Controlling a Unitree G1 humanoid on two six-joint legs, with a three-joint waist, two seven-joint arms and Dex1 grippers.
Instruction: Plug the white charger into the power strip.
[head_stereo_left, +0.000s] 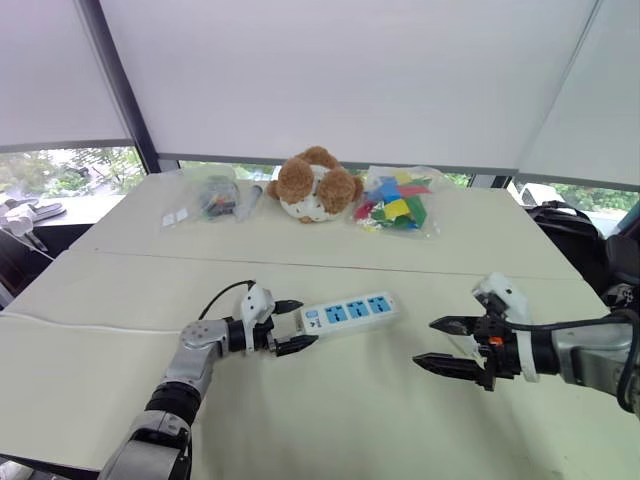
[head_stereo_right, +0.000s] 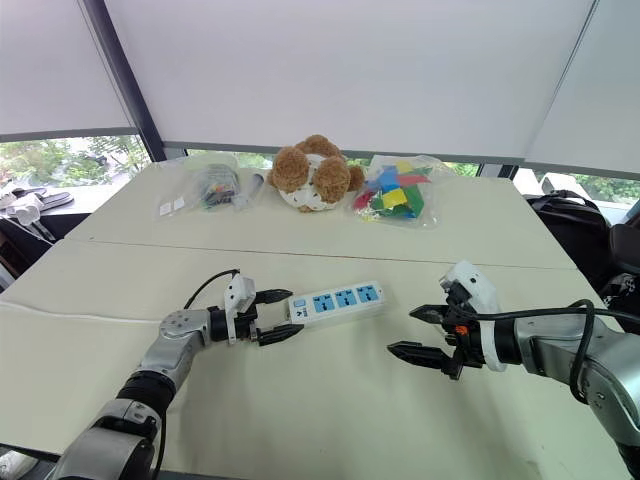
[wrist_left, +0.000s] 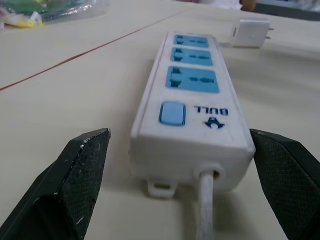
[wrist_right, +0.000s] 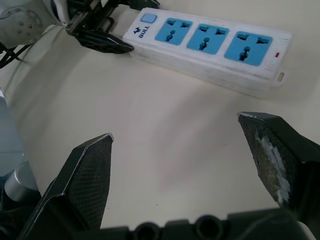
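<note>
Tabletop (head_stereo_left: 330, 420): a broad cream surface carrying everything.

Far side, well beyond both grippers: a brown and white plush toy (head_stereo_left: 315, 185). On one side of it is a clear bag (head_stereo_left: 395, 200) holding bright coloured blocks. On the other is a smaller clear bag (head_stereo_left: 205, 195) holding small mixed items too fine to tell.

Power strip (head_stereo_left: 350, 312): white, with three blue sockets facing up and a switch at the cord end. It lies flat, and its cord (wrist_left: 205, 210) leaves toward the left gripper.

Left gripper (head_stereo_left: 306, 322): wide open, one finger on each side of the strip's cord end. A gap shows on one side, so nothing is gripped yet.

Right gripper (head_stereo_left: 424, 342): wide open and empty, hovering near the strip's other end and apart from it.

Charger (wrist_left: 248, 33): a small white block with its prongs sticking out sideways. It lies on the tabletop just beyond the end of the strip farthest from the left gripper, apart from it.

Step in hand, as judged: bracing the strip, with the charger not yet picked up. Done well, the left gripper would close squarely on the strip's sides, clear of the cord and switch, so that it cannot slide. The right gripper would take the charger by its body, prongs free, turn them downward and press straight into a socket.
</note>
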